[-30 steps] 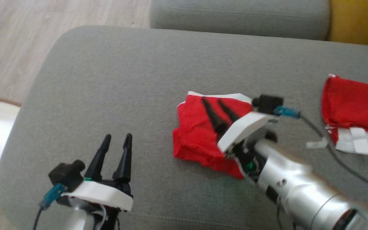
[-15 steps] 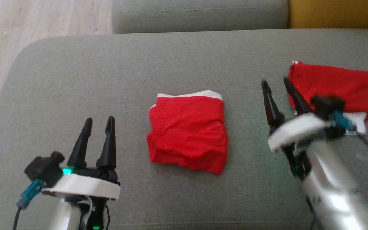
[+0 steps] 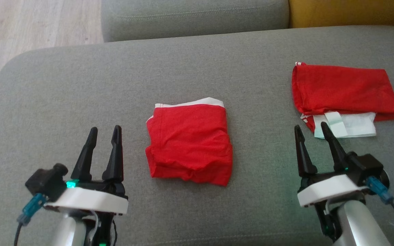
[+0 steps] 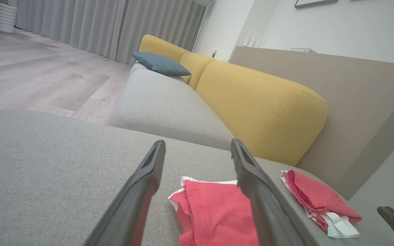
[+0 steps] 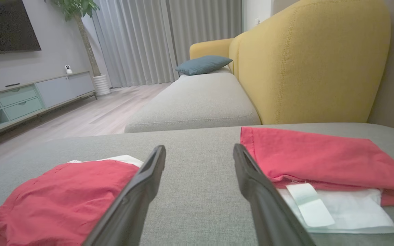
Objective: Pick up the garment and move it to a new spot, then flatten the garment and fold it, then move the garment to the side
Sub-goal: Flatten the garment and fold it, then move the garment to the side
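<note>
Head view: two red garments counted on grey cushion (image 3: 63, 89). Folded garment (image 3: 189, 145) laid mid-cushion, second garment (image 3: 342, 90) near right edge. Two grippers: left gripper (image 3: 105, 128), right gripper (image 3: 310, 125), both spread apart, empty. Bare room left toward left edge.
Left wrist view: folded garment partly hidden by fingers (image 4: 142, 191).
Right wrist view: white strip (image 5: 310, 203), perhaps label, seen on second garment.

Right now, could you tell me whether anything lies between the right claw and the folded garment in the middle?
Nothing visible does: only bare grey cushion lies between the right claw and the folded garment.

The right gripper (image 3: 310, 125) has lifted off the folded garment (image 3: 190, 143) and drawn back toward the front right corner of the grey cushion (image 3: 80, 85)
</note>
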